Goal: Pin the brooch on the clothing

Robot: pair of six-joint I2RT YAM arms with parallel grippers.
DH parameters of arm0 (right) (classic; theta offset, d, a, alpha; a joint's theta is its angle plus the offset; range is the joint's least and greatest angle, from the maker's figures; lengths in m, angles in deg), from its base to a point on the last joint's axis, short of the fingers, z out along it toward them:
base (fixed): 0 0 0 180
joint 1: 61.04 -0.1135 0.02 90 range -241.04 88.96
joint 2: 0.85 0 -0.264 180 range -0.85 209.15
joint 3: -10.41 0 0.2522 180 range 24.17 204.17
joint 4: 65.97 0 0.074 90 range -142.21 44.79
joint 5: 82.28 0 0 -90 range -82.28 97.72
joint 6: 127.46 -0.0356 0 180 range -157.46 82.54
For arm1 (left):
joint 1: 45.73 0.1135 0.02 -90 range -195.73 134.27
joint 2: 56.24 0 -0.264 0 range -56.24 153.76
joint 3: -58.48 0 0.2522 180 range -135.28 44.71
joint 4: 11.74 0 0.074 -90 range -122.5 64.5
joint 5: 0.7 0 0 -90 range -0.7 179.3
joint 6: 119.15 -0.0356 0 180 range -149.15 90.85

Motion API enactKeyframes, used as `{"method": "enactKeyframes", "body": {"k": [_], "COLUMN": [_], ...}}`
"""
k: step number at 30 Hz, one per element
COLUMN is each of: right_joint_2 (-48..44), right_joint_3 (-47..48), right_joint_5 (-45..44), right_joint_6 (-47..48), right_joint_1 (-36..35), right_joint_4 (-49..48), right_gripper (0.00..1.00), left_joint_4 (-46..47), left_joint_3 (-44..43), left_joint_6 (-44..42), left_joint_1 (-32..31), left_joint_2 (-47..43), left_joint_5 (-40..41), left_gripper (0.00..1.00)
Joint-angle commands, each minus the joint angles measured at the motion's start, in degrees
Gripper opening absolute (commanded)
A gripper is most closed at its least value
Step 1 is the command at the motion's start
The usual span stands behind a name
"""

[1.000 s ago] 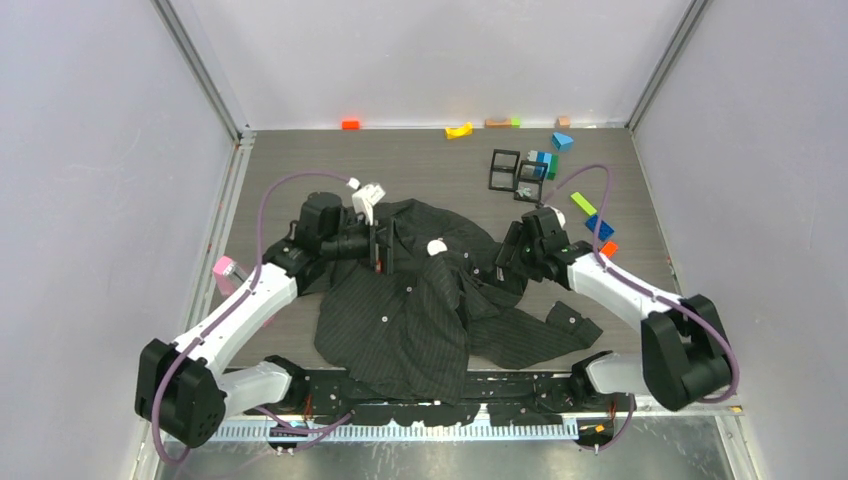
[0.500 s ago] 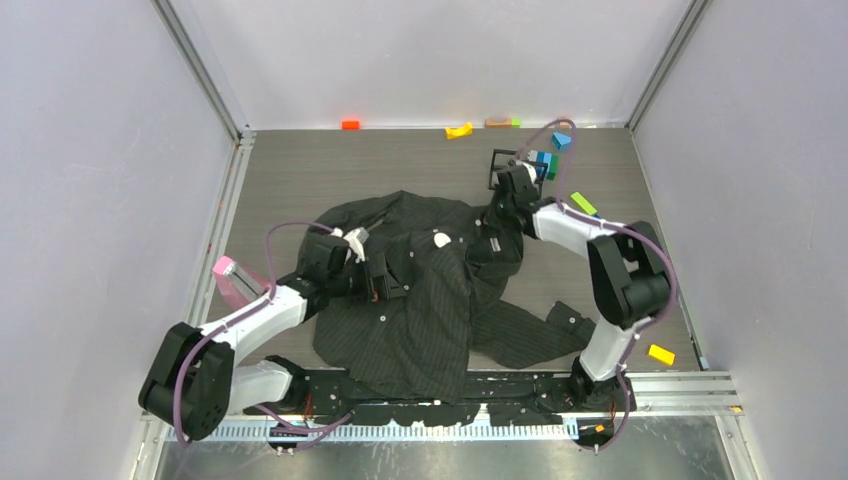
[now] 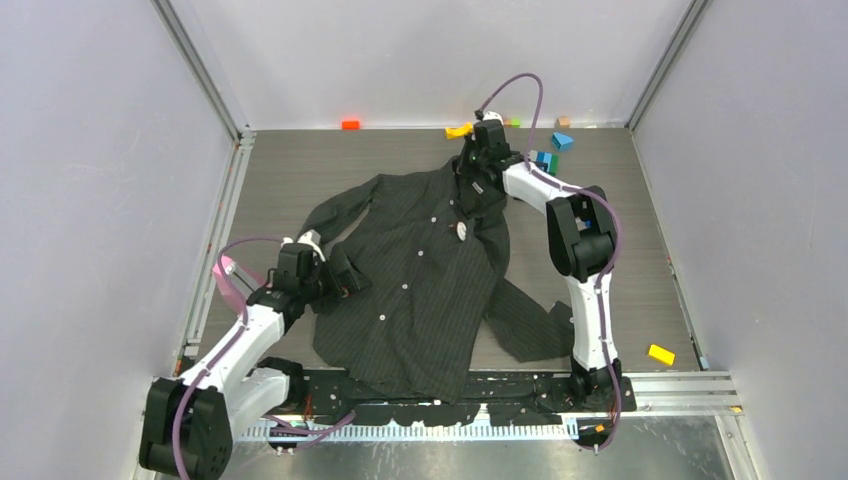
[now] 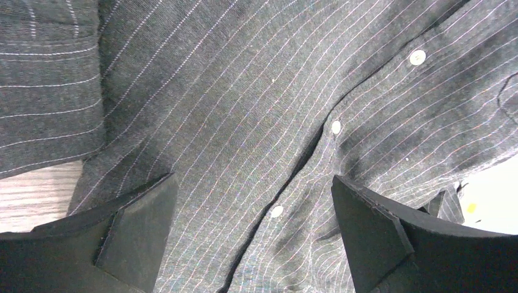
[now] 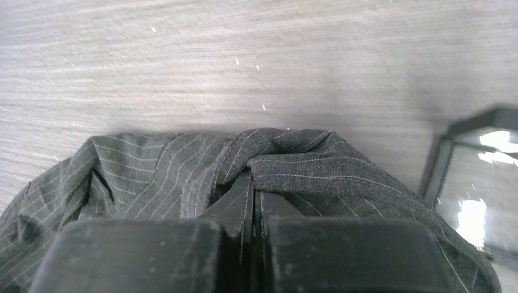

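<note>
The clothing, a dark pinstriped shirt (image 3: 410, 300) with white buttons, lies spread front-up on the table. A small white round brooch (image 3: 461, 231) rests on its chest, loose as far as I can tell. My right gripper (image 3: 472, 168) is at the shirt's far edge by the collar. In the right wrist view its jaws (image 5: 253, 183) are shut on a fold of the shirt (image 5: 317, 168). My left gripper (image 3: 347, 280) hovers open over the shirt's near-left side. Between its wide-apart fingers (image 4: 137, 235) I see the button placket (image 4: 276, 211).
Coloured blocks lie along the back wall: orange (image 3: 350, 124), yellow (image 3: 459, 130), blue and green (image 3: 548, 158). A yellow block (image 3: 660, 354) sits near the right front. A pink object (image 3: 228, 270) lies at the left. A black frame (image 5: 473, 131) stands beside the right gripper.
My right gripper shut on the shirt and dragged it toward the back wall, spreading it out. The left gripper drew back toward the near left and stayed open.
</note>
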Motion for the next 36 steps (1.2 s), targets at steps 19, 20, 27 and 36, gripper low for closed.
{"method": "enactKeyframes", "body": {"k": [19, 20, 27, 36], "right_joint_2": [1.1, -0.3, -17.2, -29.5], "right_joint_3": [24.8, 23.8, 6.9, -12.9], "right_joint_5": [11.4, 11.1, 3.3, -4.9], "right_joint_6": [8.4, 9.1, 12.3, 14.0], "right_joint_1": [0.1, 0.1, 0.2, 5.1], "right_joint_4": [14.1, 14.8, 20.8, 22.9], "right_gripper": [0.77, 0.78, 0.81, 0.82], "left_joint_4": [-17.0, -17.2, -16.0, -14.2], "left_joint_3": [-24.9, -26.5, -36.2, -39.7], "left_joint_6": [-16.7, -17.8, -24.8, -33.0], "left_joint_1": [3.3, 3.3, 3.3, 3.4], "left_joint_2": [-0.2, 0.5, 4.0, 7.9], "left_joint_5": [0.5, 1.0, 3.1, 8.4], "left_gripper": [1.00, 1.00, 1.00, 1.00]}}
